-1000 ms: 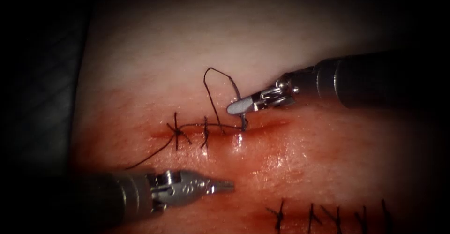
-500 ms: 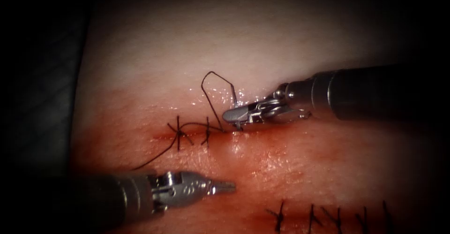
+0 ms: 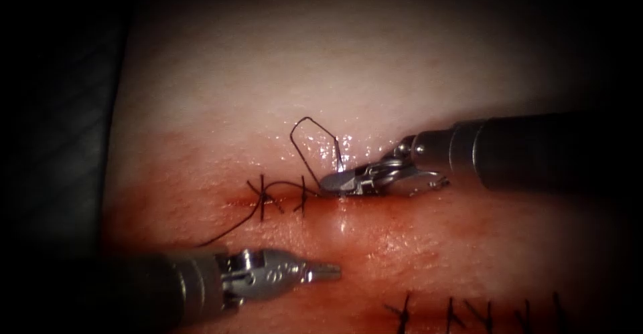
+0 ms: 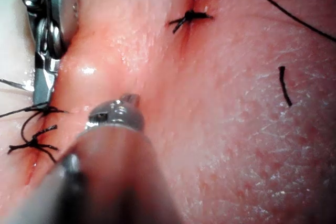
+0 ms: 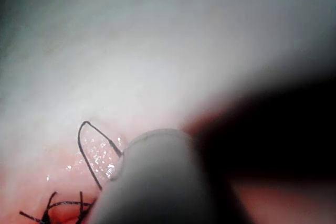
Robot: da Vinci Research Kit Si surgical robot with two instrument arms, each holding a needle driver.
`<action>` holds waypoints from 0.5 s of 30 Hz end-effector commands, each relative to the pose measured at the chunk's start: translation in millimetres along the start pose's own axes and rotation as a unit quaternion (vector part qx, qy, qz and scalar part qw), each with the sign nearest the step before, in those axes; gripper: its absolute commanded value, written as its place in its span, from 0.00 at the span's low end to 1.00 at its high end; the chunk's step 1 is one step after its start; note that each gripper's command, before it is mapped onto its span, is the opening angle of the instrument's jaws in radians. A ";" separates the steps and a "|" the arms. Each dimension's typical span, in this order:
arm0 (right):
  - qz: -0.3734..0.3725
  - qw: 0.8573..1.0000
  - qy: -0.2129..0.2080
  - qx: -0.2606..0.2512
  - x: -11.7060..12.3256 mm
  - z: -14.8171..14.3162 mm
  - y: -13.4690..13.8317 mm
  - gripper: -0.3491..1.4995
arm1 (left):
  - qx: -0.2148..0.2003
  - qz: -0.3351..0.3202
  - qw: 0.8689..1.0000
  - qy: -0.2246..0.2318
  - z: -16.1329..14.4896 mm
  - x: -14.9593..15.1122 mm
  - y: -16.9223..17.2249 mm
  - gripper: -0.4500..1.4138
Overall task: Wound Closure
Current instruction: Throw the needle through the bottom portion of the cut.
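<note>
The right gripper (image 3: 338, 181) lies closed at the cut (image 3: 348, 197), holding the needle (image 3: 342, 193), whose tip sits in the tissue (image 3: 402, 240). Thread (image 3: 315, 140) loops above it. The left gripper (image 3: 328, 272), closed and empty, hovers below the cut, beside finished stitches (image 3: 281, 197).

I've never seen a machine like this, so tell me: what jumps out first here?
The right claw lies low on the tissue, pressed against the cut, apparently gripping the needle there. A dark loop of thread stands up just above it, beside two finished stitches. The left claw hovers below the cut, shut and holding nothing.
</note>
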 end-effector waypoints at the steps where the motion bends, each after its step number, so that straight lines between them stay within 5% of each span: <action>1: 0.001 1.000 -0.007 0.002 -0.6 0.8 0.3 0.00 | -0.001 0.001 1.000 0.001 0.8 0.0 0.0 0.04; 15: 0.027 0.999 -0.025 -0.003 -3.5 1.0 0.5 0.00 | -0.002 0.002 1.000 0.001 0.6 -0.3 -0.1 0.04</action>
